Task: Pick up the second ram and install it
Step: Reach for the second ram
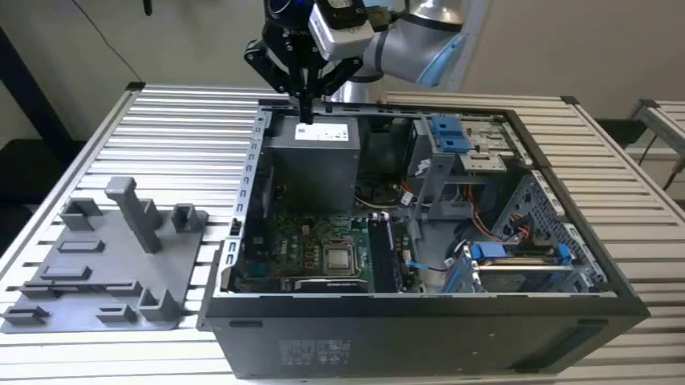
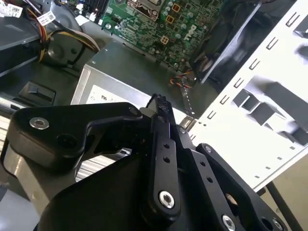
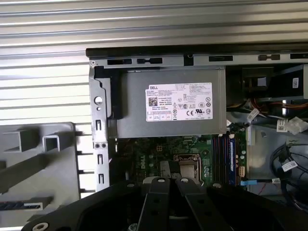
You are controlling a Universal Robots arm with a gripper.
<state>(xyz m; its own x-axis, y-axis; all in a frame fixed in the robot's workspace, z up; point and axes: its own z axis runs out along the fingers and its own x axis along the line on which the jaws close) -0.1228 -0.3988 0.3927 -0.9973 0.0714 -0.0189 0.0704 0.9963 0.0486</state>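
**Exterior view.** The end effector [image 1: 307, 112] hangs above the open computer case [image 1: 428, 295]. Its fingers are pressed together to a thin point over the power supply [image 1: 316, 160], with nothing between them. The grey fixture [image 1: 107, 273] sits on the bench [image 1: 182, 120], just beside the case on the exterior view's left. A faint printed panel [image 1: 316, 351] marks the case's near wall, too small to read.

**Second wrist view.** The end effector [image 2: 159, 103] is closed and empty above an edge of the power supply [image 2: 134, 62]. Part of the white label [image 2: 108, 94] shows, its print cut off. Small cable tags [image 2: 45, 18] carry print too fine to read.

**First wrist view.** A dark flat strip with a bluish cast lies in the fixture [image 3: 53, 163], well apart from the end effector [image 3: 168, 182]. I take this strip to be the second ram [image 3: 24, 204], though that is not certain.

The memory slots [image 3: 224, 159] stand just beside the processor socket [image 3: 185, 163] on the motherboard [image 3: 144, 154]. I cannot tell how many are filled.

The white label [image 3: 179, 102] is plain here: blocks of text, a code square and a row of approval marks, not transcribed. White lettering also sits on the motherboard.

**Finding.** On this evidence the pick-up is not yet made, so both grasp and installation are outstanding.
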